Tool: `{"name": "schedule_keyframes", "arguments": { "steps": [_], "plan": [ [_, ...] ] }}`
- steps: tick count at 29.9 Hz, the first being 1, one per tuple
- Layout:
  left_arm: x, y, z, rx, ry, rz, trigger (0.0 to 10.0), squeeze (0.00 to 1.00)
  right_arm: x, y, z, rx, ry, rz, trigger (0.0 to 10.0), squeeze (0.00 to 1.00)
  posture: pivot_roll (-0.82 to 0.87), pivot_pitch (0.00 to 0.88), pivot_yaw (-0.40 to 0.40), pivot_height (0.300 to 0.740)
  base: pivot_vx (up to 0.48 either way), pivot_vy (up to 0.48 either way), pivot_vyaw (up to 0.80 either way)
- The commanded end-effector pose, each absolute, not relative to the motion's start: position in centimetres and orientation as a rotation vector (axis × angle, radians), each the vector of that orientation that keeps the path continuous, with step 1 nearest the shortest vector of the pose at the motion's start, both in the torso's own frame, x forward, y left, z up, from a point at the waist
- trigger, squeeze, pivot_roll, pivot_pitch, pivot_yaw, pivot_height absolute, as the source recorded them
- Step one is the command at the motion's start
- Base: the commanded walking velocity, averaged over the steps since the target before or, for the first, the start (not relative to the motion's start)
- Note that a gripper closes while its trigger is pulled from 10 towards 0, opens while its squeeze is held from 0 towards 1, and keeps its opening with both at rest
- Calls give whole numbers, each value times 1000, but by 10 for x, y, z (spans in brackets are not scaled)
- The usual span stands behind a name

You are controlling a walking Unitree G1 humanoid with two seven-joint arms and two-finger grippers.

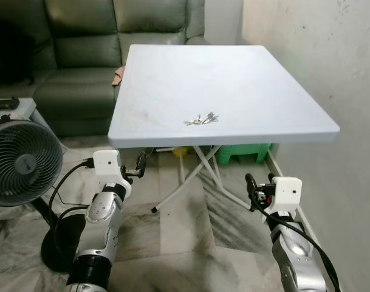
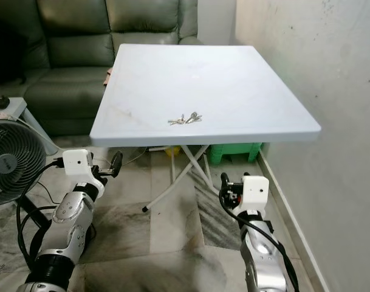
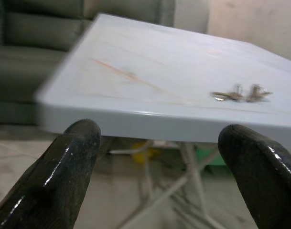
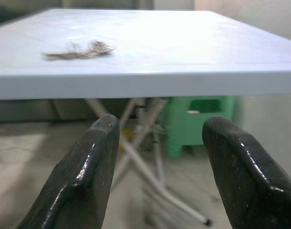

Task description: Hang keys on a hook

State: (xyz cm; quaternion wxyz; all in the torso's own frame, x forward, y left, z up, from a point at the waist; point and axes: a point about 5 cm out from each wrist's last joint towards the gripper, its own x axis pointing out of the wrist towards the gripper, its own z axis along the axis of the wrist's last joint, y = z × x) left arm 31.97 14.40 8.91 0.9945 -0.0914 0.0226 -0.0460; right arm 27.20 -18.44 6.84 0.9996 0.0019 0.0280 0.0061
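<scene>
A small bunch of silver keys [image 1: 202, 119] lies flat on the pale blue folding table [image 1: 233, 67], close to its near edge. Both arms are held low in front of that edge, with the grippers a little above tabletop height. My left gripper [image 1: 137, 166] is in front of the table's near left corner, open and holding nothing. The left wrist view looks slightly down across the tabletop at the keys [image 3: 241, 93] beyond the right-hand fingertip. My right gripper [image 1: 256, 190] is in front of the near right part of the table, also open and holding nothing, with the keys [image 4: 80, 50] ahead of it, to the left and lower.
A round black fan [image 1: 20, 164] on a stand is at my left, its cable trailing on the marble floor. A dark green sofa [image 1: 81, 48] stands behind the table. A green stool [image 1: 242, 152] and crossed white legs [image 1: 197, 176] are under it. A wall [image 1: 330, 61] runs along the right.
</scene>
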Motion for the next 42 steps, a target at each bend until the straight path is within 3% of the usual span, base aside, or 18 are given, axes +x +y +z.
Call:
{"name": "schedule_keyframes", "arguments": {
  "steps": [1, 27, 42],
  "plan": [
    [322, 146, 93, -166, 40, -95, 10000, 0, 274, -183, 71, 13, 44, 6, 10000, 0, 50, 0, -6, 740, 412, 0, 0],
    [324, 143, 93, -175, 34, -96, 10000, 0, 280, -180, 72, 14, 45, 34, 10000, 0, 58, 0, -17, 740, 386, 0, 0],
    [322, 138, 94, -163, 21, -97, 10000, 0, 286, -180, 75, -42, 43, 78, 10000, 0, 65, 0, -21, 740, 0, 0, 0]
  ]
}}
